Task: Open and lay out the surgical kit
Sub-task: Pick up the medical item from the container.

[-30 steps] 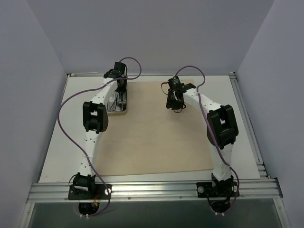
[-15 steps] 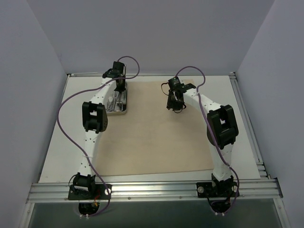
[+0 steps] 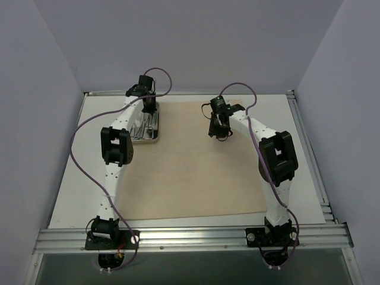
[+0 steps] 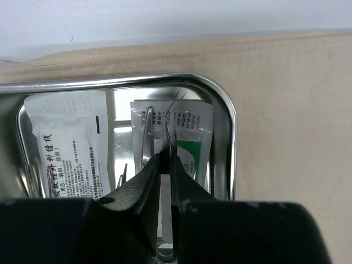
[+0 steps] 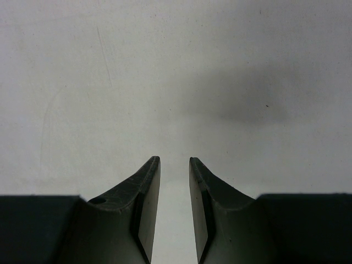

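The beige cloth wrap lies spread flat on the table. At its far left corner stands the small steel tray, whose rim shows in the left wrist view. In the tray lie two printed packets, a steel instrument and thin tweezers. My left gripper reaches into the tray with its jaws pressed onto the tweezers. My right gripper hovers over bare cloth, its jaws a little apart and holding nothing.
Purple cables loop off both wrists. White table surface borders the cloth on the left, the right and at the back. An aluminium rail runs along the near edge, and grey walls close in the sides and back.
My left gripper's jaws have closed onto the tweezers in the tray, and its wrist has shifted slightly toward the back. The right arm has not moved.
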Action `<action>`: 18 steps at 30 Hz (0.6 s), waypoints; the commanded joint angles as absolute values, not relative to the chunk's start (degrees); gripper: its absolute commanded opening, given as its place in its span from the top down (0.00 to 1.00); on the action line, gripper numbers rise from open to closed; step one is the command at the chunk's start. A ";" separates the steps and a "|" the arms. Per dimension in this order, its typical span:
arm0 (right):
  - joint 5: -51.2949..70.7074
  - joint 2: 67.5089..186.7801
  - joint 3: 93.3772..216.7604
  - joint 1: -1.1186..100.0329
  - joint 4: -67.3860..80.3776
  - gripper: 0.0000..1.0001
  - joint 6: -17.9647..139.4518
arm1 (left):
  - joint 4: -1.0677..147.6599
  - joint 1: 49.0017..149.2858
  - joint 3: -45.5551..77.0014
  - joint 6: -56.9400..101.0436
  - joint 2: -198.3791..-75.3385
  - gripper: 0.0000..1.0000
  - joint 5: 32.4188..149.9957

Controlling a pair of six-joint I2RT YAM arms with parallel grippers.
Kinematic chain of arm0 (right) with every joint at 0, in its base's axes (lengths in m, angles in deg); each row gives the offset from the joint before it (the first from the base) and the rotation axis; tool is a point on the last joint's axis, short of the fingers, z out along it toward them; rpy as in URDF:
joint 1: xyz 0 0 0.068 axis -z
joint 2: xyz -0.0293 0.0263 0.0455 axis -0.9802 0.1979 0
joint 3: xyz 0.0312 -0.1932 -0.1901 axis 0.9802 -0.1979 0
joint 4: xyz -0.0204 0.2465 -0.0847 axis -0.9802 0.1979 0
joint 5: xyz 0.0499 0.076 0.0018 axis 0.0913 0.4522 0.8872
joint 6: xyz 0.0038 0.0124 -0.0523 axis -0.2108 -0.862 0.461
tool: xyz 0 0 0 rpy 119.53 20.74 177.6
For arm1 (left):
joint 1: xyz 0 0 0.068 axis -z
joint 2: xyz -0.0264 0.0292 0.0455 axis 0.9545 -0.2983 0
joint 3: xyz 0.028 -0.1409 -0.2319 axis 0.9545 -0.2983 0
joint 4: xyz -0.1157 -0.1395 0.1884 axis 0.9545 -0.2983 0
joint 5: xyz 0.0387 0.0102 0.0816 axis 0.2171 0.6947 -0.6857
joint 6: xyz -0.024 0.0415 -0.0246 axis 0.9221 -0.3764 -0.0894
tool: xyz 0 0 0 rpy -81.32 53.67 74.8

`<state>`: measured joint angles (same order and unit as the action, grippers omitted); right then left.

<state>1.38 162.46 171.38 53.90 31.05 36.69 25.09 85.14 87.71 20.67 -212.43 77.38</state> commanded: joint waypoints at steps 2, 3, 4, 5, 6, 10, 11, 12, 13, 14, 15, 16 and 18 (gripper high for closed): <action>-0.66 160.41 173.48 53.89 33.59 0.76 36.53 | 26.19 84.42 89.54 23.22 -206.65 0.93 80.57; -0.66 160.41 173.48 53.89 33.59 0.76 36.53 | 26.02 84.33 89.37 23.30 -206.39 0.94 80.57; -0.75 160.41 173.48 53.89 33.59 0.76 36.53 | 25.93 84.25 89.28 23.39 -206.38 0.95 80.57; -0.66 160.32 173.48 53.89 33.67 0.75 36.62 | 25.58 84.07 89.19 23.57 -206.38 0.97 80.57; -0.83 160.23 173.48 53.89 33.67 0.75 36.62 | 25.49 83.72 89.19 23.83 -206.12 0.98 80.75; -0.49 159.88 173.83 53.80 33.50 0.76 37.06 | 25.23 83.02 88.57 24.80 -204.89 0.98 82.24; 0.04 159.71 174.18 53.89 33.41 0.75 37.32 | 24.88 82.93 88.57 24.97 -204.54 0.98 82.59; 0.30 159.45 174.53 53.89 33.06 0.75 37.93 | 24.87 82.84 88.57 25.06 -203.76 0.98 82.86; 0.57 159.27 175.66 53.89 32.88 0.75 38.29 | 24.79 82.67 88.57 25.24 -203.23 0.98 82.95; 0.92 158.48 176.28 53.80 32.53 0.75 38.64 | 24.79 82.58 88.57 25.50 -202.61 0.98 82.95; 1.44 158.04 176.90 53.71 31.49 0.75 38.90 | 24.70 82.40 88.66 26.02 -201.21 0.98 82.95; 1.45 157.51 177.43 53.62 30.43 0.74 39.43 | 24.52 82.05 89.10 26.55 -200.42 0.98 83.99; 5.73 155.67 178.75 53.01 26.32 0.66 40.05 | 24.17 81.79 89.19 28.48 -197.53 0.98 86.71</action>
<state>2.14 161.98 174.96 53.74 30.46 38.28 23.75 82.53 87.56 25.17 -206.57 82.89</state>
